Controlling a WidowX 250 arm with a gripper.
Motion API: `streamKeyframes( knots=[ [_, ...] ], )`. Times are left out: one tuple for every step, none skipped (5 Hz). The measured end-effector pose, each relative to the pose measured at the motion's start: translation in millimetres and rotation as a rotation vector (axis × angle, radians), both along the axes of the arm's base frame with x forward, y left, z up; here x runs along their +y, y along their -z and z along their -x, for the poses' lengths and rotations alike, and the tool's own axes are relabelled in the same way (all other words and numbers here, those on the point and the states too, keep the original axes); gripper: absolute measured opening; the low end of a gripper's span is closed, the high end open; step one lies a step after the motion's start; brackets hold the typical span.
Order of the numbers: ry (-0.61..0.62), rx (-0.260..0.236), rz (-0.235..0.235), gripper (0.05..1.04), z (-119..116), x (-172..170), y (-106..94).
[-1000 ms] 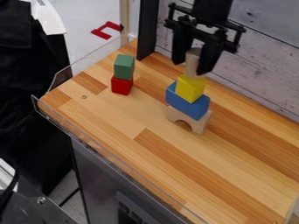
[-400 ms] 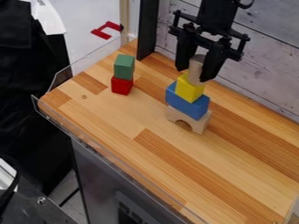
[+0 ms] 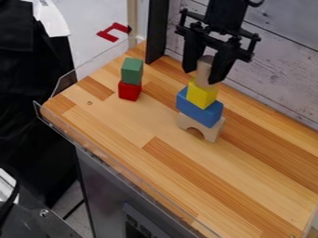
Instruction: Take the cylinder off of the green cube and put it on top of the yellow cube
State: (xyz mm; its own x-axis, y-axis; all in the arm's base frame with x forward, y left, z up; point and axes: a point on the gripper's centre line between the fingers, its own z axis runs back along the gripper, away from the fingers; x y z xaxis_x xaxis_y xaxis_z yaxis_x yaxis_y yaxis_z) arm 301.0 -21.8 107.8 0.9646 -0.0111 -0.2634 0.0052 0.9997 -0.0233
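You're in what looks like a robotics lab: a black robot arm (image 3: 225,15) hangs over small toy blocks (image 3: 199,110) stacked on a wooden tabletop (image 3: 155,162). Along your tabletop's left and near edges runs a clear plastic guard (image 3: 67,80), and a whitish plank-look panel (image 3: 282,58) backs its far edge. Below you have a grey, metal-looking front (image 3: 102,186), with a loose black cable (image 3: 74,208) beside it.

No legible text, labels, brands, numbers or signs from where I stand.
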Motion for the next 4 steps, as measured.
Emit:
streamKeyframes(
  knots=[
    [-0.021,-0.009,-0.012,0.536,-3.2,6.2,4.5],
    [-0.022,0.0,-0.01,0.605,-3.2,6.9,7.3],
    [-0.019,0.018,0.001,0.808,-1.9,5.7,10.2],
    [-0.031,0.029,0.0,1.001,-1.4,6.9,6.8]
  ],
)
